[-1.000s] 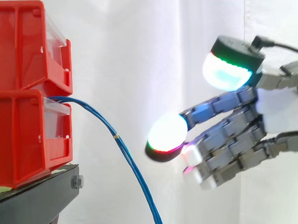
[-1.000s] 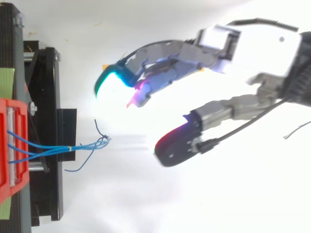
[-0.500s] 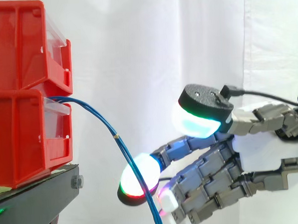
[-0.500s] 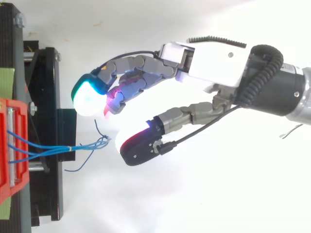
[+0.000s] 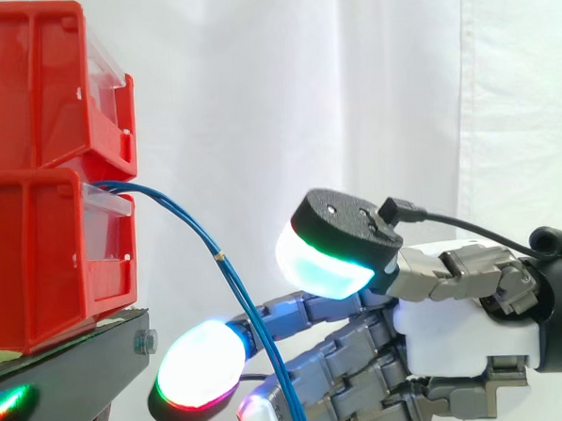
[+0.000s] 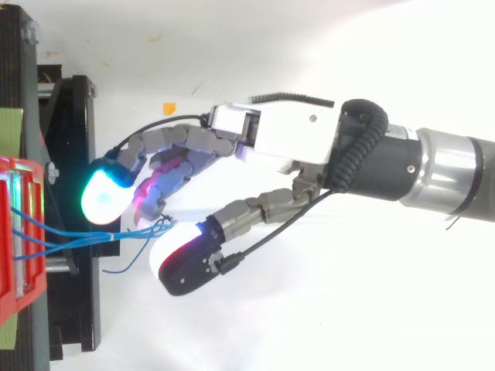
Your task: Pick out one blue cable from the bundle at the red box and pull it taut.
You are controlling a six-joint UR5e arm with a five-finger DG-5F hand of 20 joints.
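Blue cable bundle (image 5: 230, 274): thin, light, limp, probably slick; leaves the lower red bin (image 5: 38, 251), drooping past the stand's (image 5: 73, 372) edge; hand (image 5: 457, 338) open, fingers (image 5: 197, 373) straddling strands, nothing pinched; likely best pinched singly below the tie (image 5: 217, 257).

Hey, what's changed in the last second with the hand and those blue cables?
The hand has moved toward the red bins and dropped lower, so the blue cables now run between its thumb and fingers. It is open and has not closed on them. The bins, the black stand and the hang of the cables are unchanged.
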